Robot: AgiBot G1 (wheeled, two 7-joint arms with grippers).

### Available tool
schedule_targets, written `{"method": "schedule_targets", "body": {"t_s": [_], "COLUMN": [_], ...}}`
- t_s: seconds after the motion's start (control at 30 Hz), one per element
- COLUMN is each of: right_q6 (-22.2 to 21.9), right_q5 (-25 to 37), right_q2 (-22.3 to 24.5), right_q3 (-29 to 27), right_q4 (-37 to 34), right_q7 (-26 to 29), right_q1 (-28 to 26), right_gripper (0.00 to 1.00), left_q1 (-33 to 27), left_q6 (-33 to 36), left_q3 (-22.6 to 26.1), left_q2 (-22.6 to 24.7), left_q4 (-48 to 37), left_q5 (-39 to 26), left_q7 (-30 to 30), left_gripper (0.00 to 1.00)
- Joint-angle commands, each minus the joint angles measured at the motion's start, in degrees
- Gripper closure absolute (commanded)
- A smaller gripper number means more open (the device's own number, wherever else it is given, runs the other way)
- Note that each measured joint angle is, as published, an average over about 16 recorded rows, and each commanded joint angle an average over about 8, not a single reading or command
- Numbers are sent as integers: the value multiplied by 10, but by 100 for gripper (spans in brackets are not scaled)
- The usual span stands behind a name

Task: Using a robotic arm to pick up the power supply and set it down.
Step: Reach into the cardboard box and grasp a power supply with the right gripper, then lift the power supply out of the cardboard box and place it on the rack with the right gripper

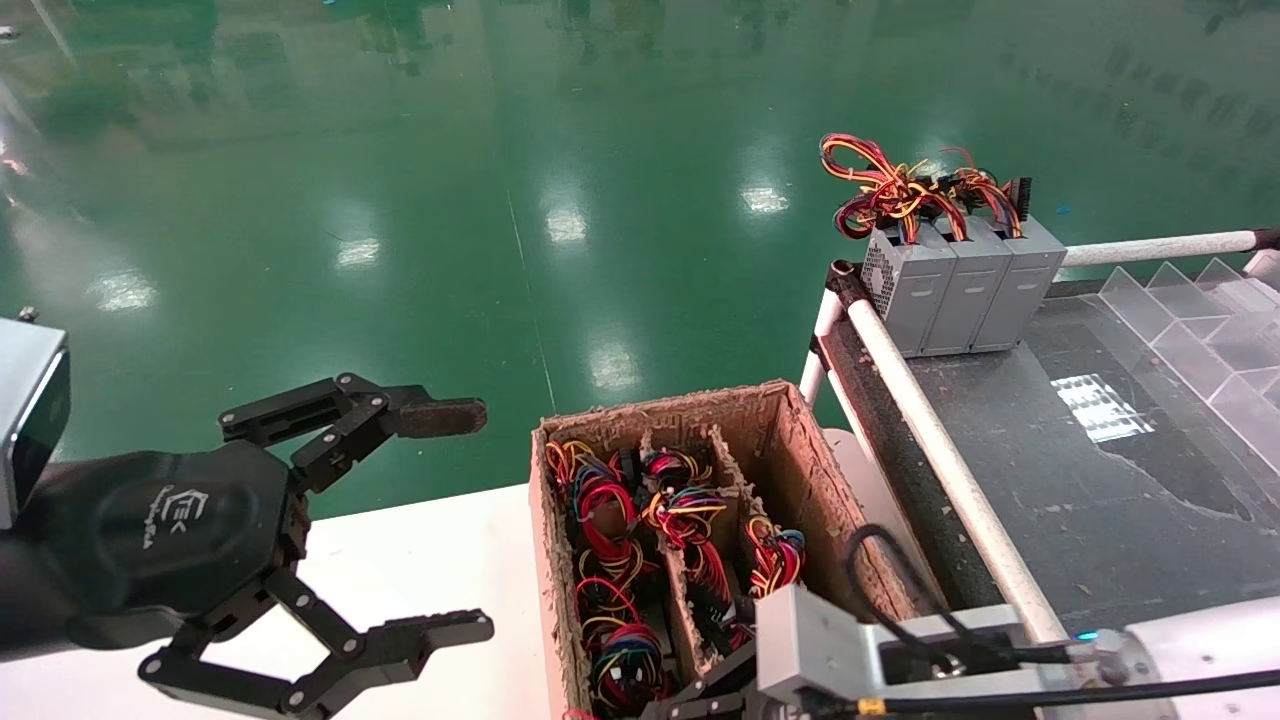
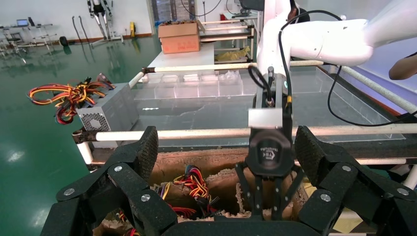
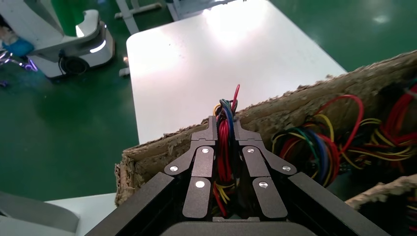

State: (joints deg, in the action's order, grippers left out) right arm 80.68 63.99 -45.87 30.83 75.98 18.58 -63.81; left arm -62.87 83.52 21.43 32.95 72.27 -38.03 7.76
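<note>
My right gripper (image 3: 224, 132) was clamped on a supply's wires (image 3: 225, 147) down in the box (image 1: 790, 450). I judged the unit heavy and rigid and its wires slack, so the pinch might slip. My left gripper (image 1: 455, 520) hung open beside the box.

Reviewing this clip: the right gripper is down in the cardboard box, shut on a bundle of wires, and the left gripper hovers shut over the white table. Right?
Not quite. The left gripper is open, fingers spread wide, as the head view shows. The rest holds: the right gripper is in the cardboard box, shut on a bundle of wires, and the left hovers over the white table.
</note>
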Motion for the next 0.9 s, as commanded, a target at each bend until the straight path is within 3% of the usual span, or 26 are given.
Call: {"method": "schedule_targets", "body": {"t_s": [0.03,0.47,0.9], "right_q6": [2,19,21], "right_q5": [-10,-148,-228], "right_q2": [6,86,120], "right_q3": [-6,-101,-167], "right_q4": [1,-22,-84], "right_q7": [-2,-48,-90], "right_q1": [0,18,14], "right_gripper": [100,100,100], "left_q1": [0,0,0], "left_q6": [0,0,0], "left_q3": [0,0,0], "left_q2": [0,0,0], "left_q4": [0,0,0], "left_q5": [0,0,0], "left_q7": [0,0,0], "left_gripper": [0,0,0]}}
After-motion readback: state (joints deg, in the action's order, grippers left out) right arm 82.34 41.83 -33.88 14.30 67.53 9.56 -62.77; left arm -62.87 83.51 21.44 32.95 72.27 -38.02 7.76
